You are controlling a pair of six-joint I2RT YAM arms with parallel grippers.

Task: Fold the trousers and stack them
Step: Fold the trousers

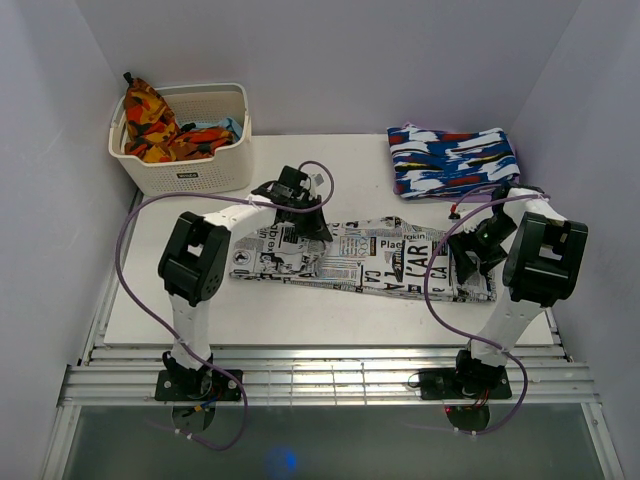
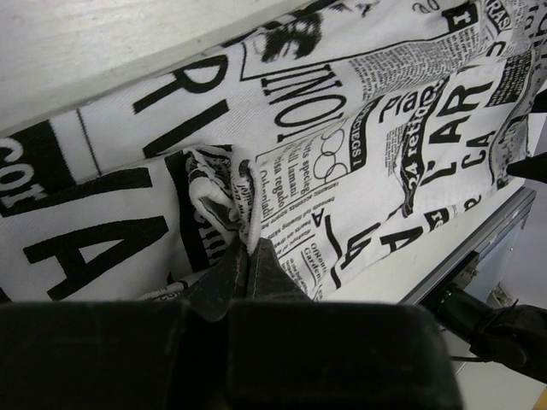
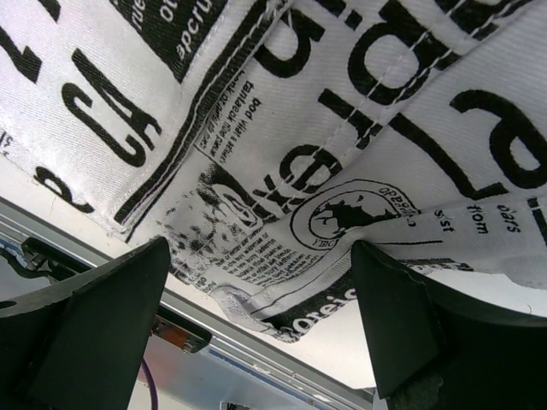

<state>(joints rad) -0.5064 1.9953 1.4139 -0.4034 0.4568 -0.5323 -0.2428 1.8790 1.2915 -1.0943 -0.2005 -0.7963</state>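
- Your left gripper point(image 2: 248, 256) has its fingers pressed together on a bunched fold of the trousers point(image 1: 380, 262), and the cloth hides the very tips.
- Your right gripper point(image 3: 261, 286) holds its fingers wide apart over a stitched hem. You cannot tell whether they touch it.
- The trousers, white with black newsprint, lie stretched across the table point(image 1: 300, 310) between both arms. The right gripper partly covers their right end.
- Each wrist view shows only part of them.

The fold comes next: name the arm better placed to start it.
Left, probably. The left gripper is shut on a pinch of the trousers; the right gripper stands open at the other end, gripping nothing yet.
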